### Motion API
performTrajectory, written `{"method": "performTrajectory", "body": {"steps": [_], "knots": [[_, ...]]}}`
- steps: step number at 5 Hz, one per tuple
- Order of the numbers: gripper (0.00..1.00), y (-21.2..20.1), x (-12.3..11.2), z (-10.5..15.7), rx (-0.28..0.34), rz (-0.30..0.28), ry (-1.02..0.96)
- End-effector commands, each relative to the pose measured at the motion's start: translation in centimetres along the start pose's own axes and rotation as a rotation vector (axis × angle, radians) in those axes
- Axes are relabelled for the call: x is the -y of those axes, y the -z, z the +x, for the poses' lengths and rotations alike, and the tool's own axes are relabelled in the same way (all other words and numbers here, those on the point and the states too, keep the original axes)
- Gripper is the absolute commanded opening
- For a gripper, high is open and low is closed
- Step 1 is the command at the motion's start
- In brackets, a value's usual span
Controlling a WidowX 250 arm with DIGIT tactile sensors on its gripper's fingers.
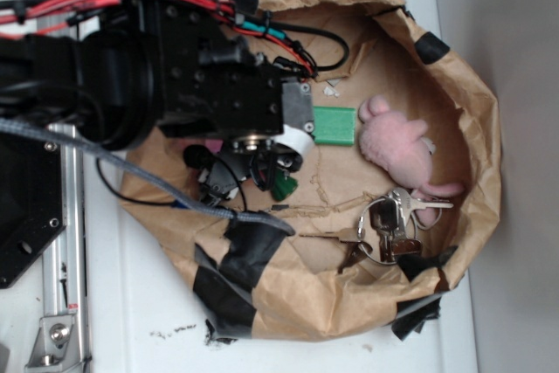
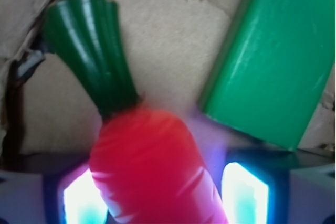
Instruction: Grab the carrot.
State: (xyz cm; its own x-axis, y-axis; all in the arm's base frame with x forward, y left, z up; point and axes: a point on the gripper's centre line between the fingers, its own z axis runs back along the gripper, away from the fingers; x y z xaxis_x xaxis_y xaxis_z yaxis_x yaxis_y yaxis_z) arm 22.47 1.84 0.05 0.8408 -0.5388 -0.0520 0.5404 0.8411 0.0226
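Arm: reaching in from the left over the brown paper bowl (image 1: 454,85), its black body covering the far-left part.
Gripper (image 2: 165,195): pointing down at the paper floor, fingers (image 2: 244,192) glowing on either side of the carrot; whether they are pressing it I cannot tell, the view being blurred.
Carrot (image 2: 152,161): lying between the fingers, glossy orange body, dark green flared stem pointing up and slightly left in the wrist view.
Green block (image 2: 273,56): sitting just right of the carrot.
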Motion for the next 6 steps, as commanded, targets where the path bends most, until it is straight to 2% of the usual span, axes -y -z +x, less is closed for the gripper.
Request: {"method": "performTrajectory", "body": {"steps": [1, 2, 3, 4, 5, 6], "knots": [[0.0, -1.9, -1.9, 1.6, 0.03, -0.042, -0.096], [0.0, -5.8, -3.8, 1.8, 0.113, -0.06, -0.174], [0.0, -9.8, -3.8, 1.1, 0.211, -0.096, -0.223], [0.0, -14.4, -2.4, 0.5, 0.268, -0.119, -0.235], [0.0, -16.0, -1.5, 0.8, 0.307, -0.124, -0.369], [0.0, -15.3, -1.4, 1.8, 0.347, -0.062, -0.506]]}}
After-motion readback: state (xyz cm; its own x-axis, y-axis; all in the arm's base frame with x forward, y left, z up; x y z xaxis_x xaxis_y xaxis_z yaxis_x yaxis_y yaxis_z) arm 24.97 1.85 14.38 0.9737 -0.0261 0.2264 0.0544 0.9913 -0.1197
